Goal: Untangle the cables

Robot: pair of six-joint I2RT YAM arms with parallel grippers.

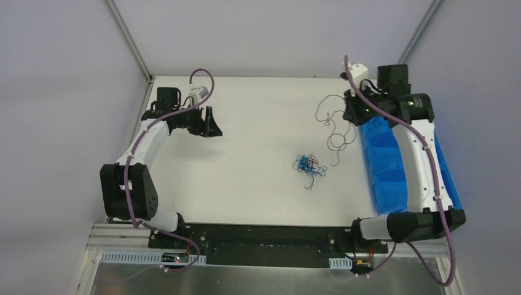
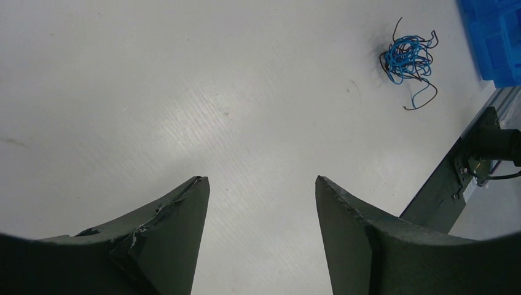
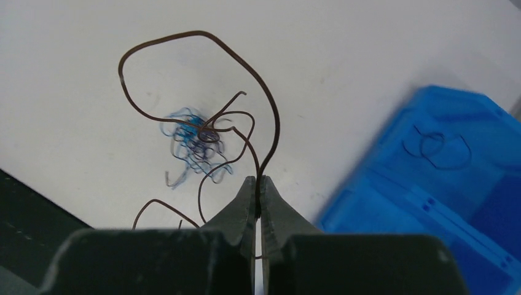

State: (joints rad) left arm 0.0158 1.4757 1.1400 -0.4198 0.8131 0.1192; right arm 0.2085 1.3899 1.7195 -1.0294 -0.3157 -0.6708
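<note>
A small tangle of thin blue and dark cables [image 1: 308, 166] lies on the white table right of centre; it also shows in the left wrist view [image 2: 408, 58] and, blurred, in the right wrist view [image 3: 193, 144]. My right gripper [image 1: 351, 109] is shut on a loose dark brown wire [image 3: 203, 37], held raised at the far right beside the blue bin; the wire's loops [image 1: 335, 126] hang from it. My left gripper [image 1: 209, 125] is open and empty at the far left, well away from the tangle.
A blue compartment bin [image 1: 387, 163] stands along the right edge under the right arm; a thin dark wire [image 3: 439, 147] lies in one compartment. A black rail [image 1: 270, 236] runs along the near edge. Metal frame posts rise at the back corners.
</note>
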